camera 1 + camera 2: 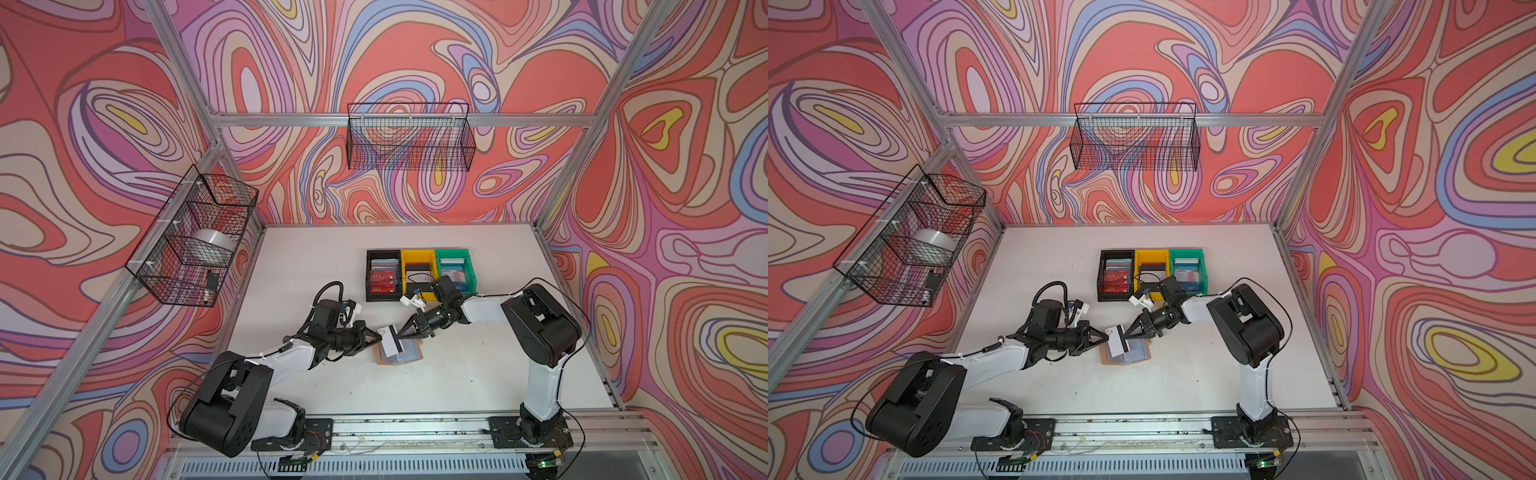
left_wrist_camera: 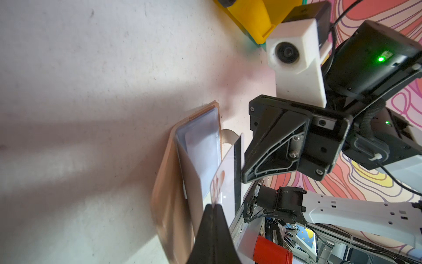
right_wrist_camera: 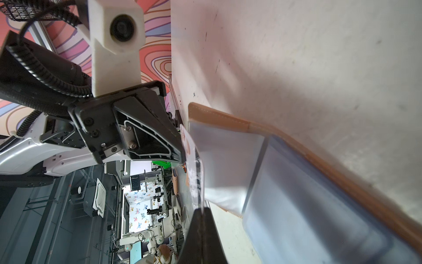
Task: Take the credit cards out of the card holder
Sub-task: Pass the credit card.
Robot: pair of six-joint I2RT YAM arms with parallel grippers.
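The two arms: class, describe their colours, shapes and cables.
The left arm and right arm have white links and black joints. The left gripper and right gripper are black, with triangular tapering fingers. Black cables loop alongside; wrist cameras are white.

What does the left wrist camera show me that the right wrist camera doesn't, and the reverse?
Only the left wrist view: the white card face-on with its dark stripe, the right hand seen from outside, and a corner of the yellow bin.
Only the right wrist view: the card nearly edge-on, the left hand seen from outside, and the clear sleeve pages spread wide.
Both: the card pinched by both hands over the tan card holder, which lies open on the table.
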